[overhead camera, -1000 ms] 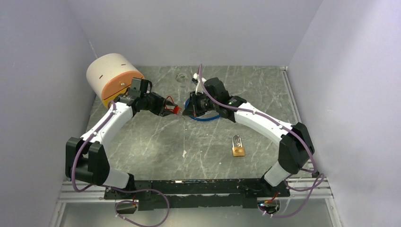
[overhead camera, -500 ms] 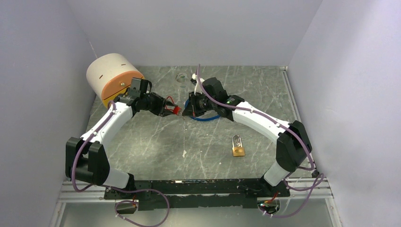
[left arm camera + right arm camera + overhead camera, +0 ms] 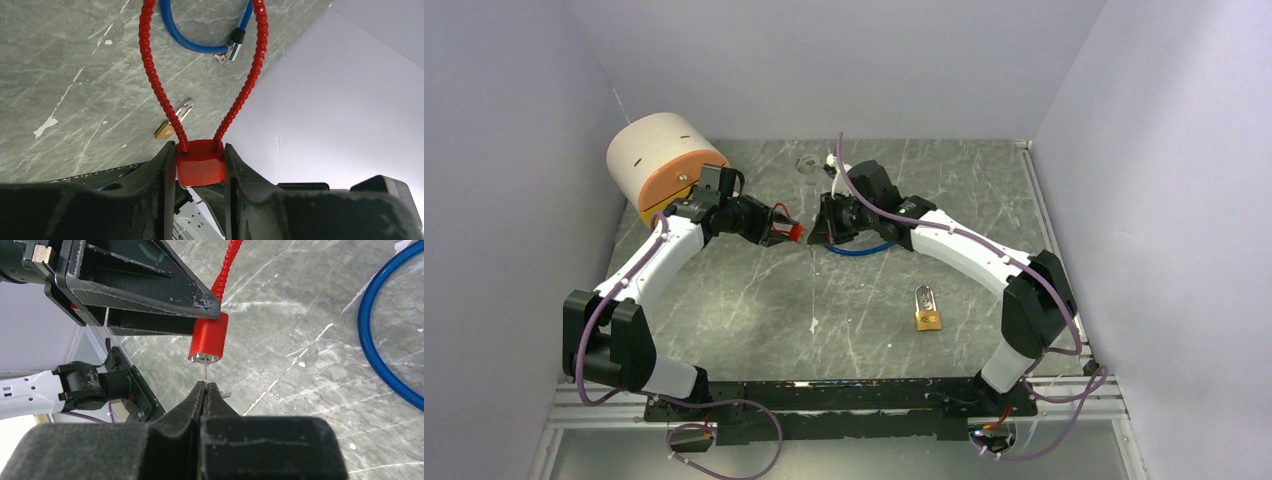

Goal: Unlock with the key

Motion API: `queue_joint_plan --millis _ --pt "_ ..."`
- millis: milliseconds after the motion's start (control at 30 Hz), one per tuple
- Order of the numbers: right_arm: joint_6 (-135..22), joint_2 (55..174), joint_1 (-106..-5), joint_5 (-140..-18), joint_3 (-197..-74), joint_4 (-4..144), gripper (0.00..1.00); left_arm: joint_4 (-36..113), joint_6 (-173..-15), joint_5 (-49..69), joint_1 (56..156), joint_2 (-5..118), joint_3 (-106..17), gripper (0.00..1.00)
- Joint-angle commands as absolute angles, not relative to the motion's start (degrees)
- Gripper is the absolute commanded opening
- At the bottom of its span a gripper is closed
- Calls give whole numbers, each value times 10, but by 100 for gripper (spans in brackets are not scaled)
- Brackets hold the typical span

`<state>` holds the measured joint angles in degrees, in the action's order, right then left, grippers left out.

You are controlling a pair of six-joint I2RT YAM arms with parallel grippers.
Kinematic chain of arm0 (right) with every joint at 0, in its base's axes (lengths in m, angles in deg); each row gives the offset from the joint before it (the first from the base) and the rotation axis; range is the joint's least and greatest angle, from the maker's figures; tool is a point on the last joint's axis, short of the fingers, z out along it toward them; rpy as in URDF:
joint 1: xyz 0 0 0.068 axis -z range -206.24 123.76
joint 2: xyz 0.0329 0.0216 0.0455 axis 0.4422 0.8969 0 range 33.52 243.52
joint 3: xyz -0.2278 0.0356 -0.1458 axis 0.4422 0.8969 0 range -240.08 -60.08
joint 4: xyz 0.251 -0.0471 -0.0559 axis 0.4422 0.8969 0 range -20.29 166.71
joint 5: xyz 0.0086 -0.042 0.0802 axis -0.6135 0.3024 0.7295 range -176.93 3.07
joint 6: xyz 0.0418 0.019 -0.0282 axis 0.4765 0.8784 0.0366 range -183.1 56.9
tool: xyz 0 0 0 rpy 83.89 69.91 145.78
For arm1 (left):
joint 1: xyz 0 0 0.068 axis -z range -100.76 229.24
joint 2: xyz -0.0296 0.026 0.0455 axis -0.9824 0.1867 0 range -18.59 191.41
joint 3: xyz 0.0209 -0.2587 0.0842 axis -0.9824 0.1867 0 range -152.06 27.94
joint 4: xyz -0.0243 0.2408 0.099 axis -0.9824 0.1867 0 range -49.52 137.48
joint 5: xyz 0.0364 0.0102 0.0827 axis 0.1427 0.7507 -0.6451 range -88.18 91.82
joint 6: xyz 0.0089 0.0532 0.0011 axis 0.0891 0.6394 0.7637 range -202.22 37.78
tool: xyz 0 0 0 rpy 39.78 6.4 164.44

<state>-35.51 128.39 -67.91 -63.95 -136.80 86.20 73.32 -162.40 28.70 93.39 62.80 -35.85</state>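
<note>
Right wrist view: the right gripper (image 3: 205, 386), fingers pressed together, pinches a thin key (image 3: 205, 373) pointing straight at the silver keyhole end (image 3: 205, 358) of the red cable lock (image 3: 210, 335). The left gripper (image 3: 200, 161) clamps the lock's body, held aloft between the arms. Key and lock body look nearly collinear. The tip seems just at the keyhole, possibly not yet inside. The next move is likely a push along that shared axis.

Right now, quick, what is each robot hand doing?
Left hand: closed on the red lock, gripping its body.
Right hand: closed on the key, its tip at the lock's silver end.
</note>
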Motion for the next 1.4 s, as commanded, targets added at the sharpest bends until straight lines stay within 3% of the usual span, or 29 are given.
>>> queue_joint_plan --millis 0,900,1367 --pt "-345 1297 -677 -653 -1394 870 0 722 -1623 314 937 611 -378 2" --pt "-207 1362 -627 -462 -1450 892 0 693 -1563 326 943 635 -385 3" --pt "-187 1379 -637 -606 -1488 920 0 723 -1601 312 955 628 -372 2"
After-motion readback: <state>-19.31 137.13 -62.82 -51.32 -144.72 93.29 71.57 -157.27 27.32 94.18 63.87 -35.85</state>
